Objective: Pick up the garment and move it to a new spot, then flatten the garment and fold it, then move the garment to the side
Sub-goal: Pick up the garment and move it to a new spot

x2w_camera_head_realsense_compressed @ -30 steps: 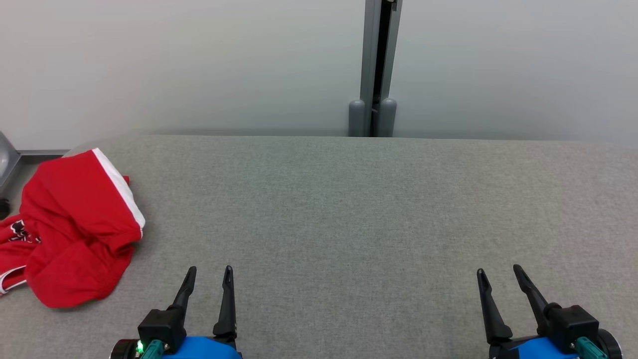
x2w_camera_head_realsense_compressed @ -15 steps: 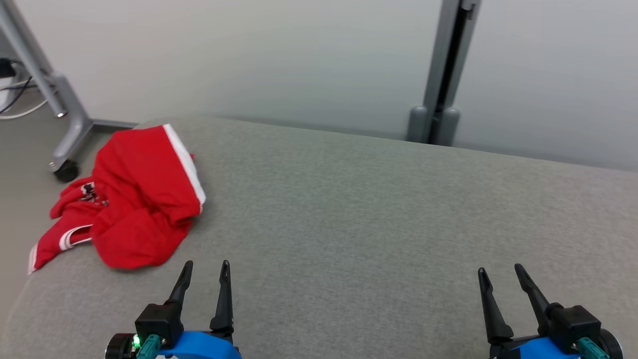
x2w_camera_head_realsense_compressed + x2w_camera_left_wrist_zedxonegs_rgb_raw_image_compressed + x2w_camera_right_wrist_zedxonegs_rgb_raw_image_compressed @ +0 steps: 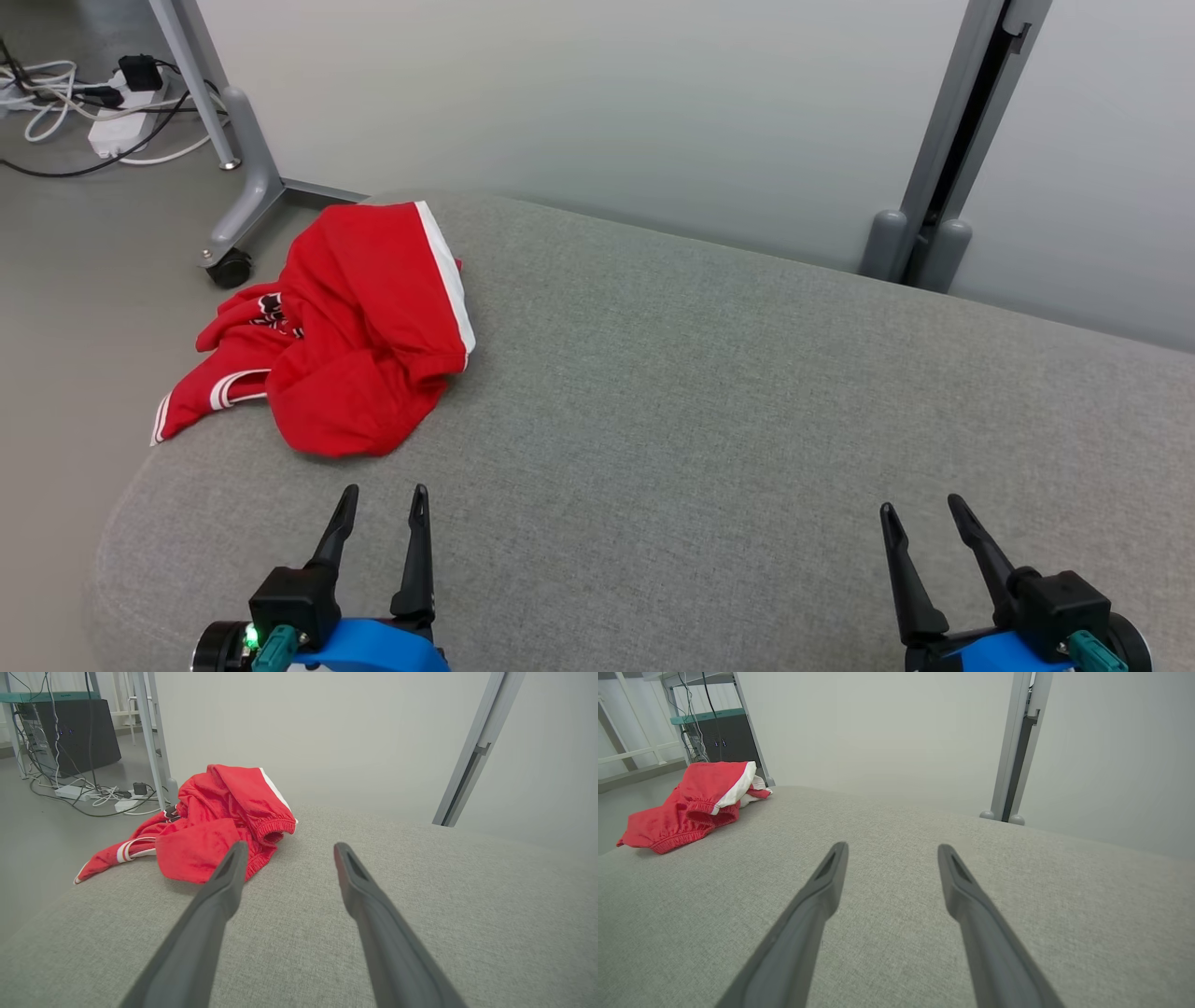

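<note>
A crumpled red garment [image 3: 355, 336] with white stripes lies bunched at the far left corner of the grey padded table [image 3: 747, 420], one striped end hanging over the left edge. My left gripper [image 3: 383, 495] is open just short of the garment [image 3: 219, 816], nothing between its fingers. At the lower right my right gripper [image 3: 920, 511] is open as well, empty, far from the garment [image 3: 691, 802], which lies at the upper left of the right wrist view.
A pale wall runs behind the table, with a grey post [image 3: 943, 159] at the back right. On the floor to the left are a wheeled frame leg [image 3: 238, 201] and a power strip with cables [image 3: 103, 103]. A dark cabinet [image 3: 70, 732] stands beyond.
The head camera has turned left, so the garment now sits nearer the middle of the picture and the floor at left shows. Both grippers stay open and have swung left with the turn.
</note>
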Available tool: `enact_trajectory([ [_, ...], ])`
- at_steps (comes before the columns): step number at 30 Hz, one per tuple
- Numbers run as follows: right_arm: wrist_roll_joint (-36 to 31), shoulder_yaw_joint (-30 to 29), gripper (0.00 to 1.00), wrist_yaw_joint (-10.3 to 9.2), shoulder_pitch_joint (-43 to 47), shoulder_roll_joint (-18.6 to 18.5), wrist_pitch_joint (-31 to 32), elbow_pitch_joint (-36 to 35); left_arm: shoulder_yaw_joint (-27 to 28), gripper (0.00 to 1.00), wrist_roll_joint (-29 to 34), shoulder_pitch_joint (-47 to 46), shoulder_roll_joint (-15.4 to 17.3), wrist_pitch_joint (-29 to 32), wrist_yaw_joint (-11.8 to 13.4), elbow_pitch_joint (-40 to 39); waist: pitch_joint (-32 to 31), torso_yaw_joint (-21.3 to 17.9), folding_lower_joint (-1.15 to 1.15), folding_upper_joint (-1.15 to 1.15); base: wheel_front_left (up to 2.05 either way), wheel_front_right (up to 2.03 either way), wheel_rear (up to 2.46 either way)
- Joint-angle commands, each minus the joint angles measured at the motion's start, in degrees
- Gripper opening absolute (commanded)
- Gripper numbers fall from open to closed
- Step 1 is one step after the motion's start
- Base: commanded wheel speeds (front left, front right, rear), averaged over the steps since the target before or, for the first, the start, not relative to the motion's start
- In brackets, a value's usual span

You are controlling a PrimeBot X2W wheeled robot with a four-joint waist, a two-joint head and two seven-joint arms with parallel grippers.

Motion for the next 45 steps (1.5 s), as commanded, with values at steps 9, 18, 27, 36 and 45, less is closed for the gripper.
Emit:
enact_trajectory([
  [9, -0.89, 0.65, 1.0, 0.01, 0.3, -0.3, -0.2, -0.45, 2.64, 1.0, -1.75, -0.98, 2.43, -0.2, 0.96, -2.1, 0.29, 0.03, 0.0, 0.0, 0.0, 0.0, 0.0],
  [18, -3.08, 0.01, 1.0, 0.01, -1.14, -0.3, -0.21, -1.43, 6.72, 1.0, -3.33, -13.9, 9.04, 4.16, -1.08, -4.68, 3.88, -1.5, 0.0, 0.0, 0.0, 0.0, 0.0],
  [27, -6.45, 1.19, 1.0, 0.01, -5.03, -0.28, -0.2, -2.26, 7.13, 1.0, -7.42, -29.23, 12.17, 13.86, -4.58, 7.45, 11.7, -5.69, 0.0, 0.0, 0.0, 0.0, 0.0],
  [36, -9.07, 1.31, 1.0, 0.01, -8.14, -0.29, -0.2, -2.87, 7.86, 1.0, -12.03, -38.3, 14.54, 21.98, -5.93, 22.1, 20.63, -10.83, 0.0, 0.0, 0.0, 0.0, 0.0],
  [45, -10.64, 0.09, 1.0, 0.01, -9.53, -0.27, -0.2, -3.99, 8.97, 1.0, -12.31, -43.83, 14.18, 24.04, 0.39, 30.35, 25.42, -11.42, 0.0, 0.0, 0.0, 0.0, 0.0],
])
